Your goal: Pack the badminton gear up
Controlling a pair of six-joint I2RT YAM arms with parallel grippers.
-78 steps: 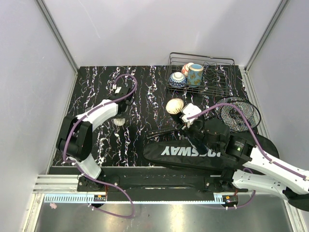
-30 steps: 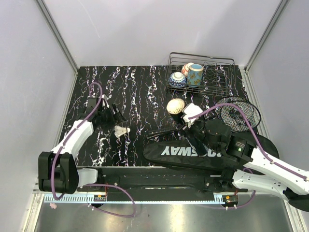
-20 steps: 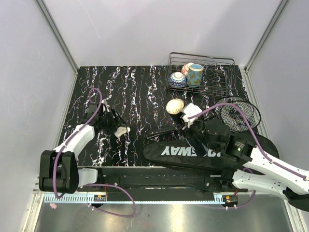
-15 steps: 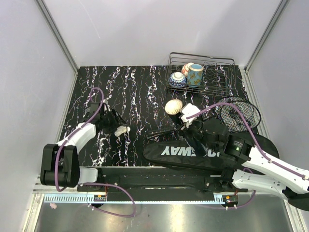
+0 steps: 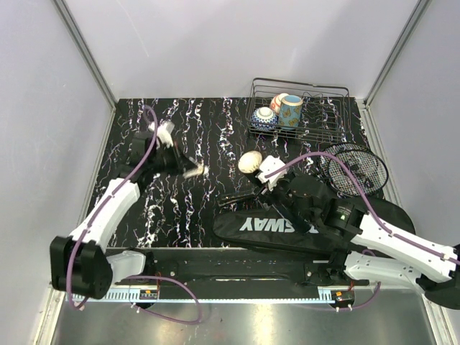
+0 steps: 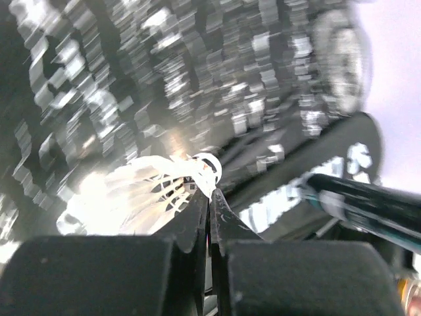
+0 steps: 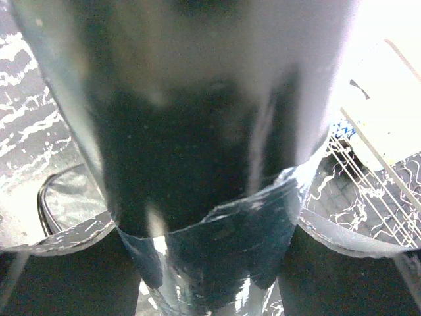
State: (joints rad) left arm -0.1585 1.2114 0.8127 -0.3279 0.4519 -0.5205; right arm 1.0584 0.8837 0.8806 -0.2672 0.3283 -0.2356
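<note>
- The bag (image 5: 248,225) lies lengthwise along the near edge of the desk (image 5: 215,129), its white lettering facing up.
- The right arm reaches over the bag. The right tool (image 5: 273,185) is clamped on the tube (image 5: 251,161), which slants toward the left with its pale open mouth facing up and left.
- In the right wrist view the tube (image 7: 197,131) fills the frame between the two fingers (image 7: 66,270), one pressed to each side.
- The racket (image 5: 353,169) lies at the right of the desk, its strung head just beyond the bag's right end.
- The left tool (image 6: 210,204) is pinched together on a shuttlecock (image 6: 138,194), gripping it at the cork end, with the feathers fanning out to the left.
- From above, that shuttlecock (image 5: 192,171) is left of the tube's mouth, with a gap between them; it is blurred there.
- Farthest back, a basket (image 5: 302,90) holds painted cups (image 5: 291,109).
</note>
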